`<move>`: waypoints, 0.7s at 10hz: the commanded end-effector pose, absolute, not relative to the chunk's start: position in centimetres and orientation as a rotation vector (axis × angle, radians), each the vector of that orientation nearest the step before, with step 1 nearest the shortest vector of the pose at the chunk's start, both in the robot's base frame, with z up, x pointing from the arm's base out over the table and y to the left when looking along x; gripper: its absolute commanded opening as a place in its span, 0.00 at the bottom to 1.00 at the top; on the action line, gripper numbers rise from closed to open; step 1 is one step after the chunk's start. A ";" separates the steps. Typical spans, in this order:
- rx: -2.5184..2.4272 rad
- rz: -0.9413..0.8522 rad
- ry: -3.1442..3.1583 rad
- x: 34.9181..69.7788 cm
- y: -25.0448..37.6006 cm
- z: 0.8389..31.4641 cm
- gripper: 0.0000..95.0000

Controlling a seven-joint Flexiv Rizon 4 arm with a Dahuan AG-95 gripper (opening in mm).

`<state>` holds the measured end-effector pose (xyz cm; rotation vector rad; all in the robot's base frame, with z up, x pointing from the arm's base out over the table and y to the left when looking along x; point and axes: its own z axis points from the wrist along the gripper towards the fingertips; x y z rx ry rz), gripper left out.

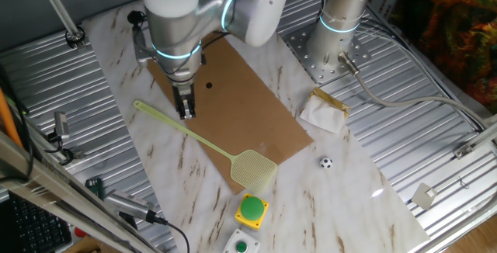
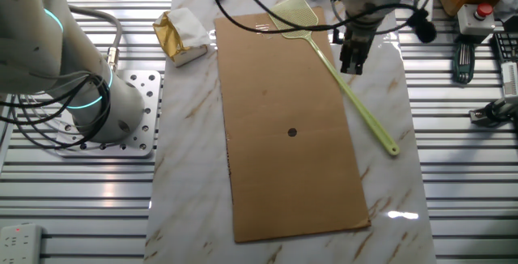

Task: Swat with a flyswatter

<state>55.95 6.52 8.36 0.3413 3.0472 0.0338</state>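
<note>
The pale yellow-green flyswatter (image 1: pixel 190 133) lies flat across the edge of the brown board (image 1: pixel 256 105), its handle end toward the left and its mesh head (image 1: pixel 255 168) at the board's near corner. In the other fixed view the flyswatter (image 2: pixel 356 98) runs along the board's (image 2: pixel 283 175) right side. My gripper (image 1: pixel 186 115) points down just above the middle of the handle without holding it. Its fingers stand a little apart with nothing between them. It also shows in the other fixed view (image 2: pixel 352 63). A small black dot (image 1: pixel 208 84) sits on the board.
A round green button on a yellow base (image 1: pixel 253 209) stands next to the swatter head. A tiny black-and-white ball (image 1: pixel 326 162) and a gold-and-white packet (image 1: pixel 326 109) lie right of the board. The arm's base (image 1: pixel 330 47) is at the back. Tools (image 1: pixel 116 202) lie at the left.
</note>
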 end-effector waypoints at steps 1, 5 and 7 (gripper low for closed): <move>0.357 0.037 3.044 55.9 6.4 8.3 0.00; 0.395 0.023 3.044 55.9 6.2 7.9 0.00; 0.394 0.027 3.040 55.9 6.2 7.4 0.00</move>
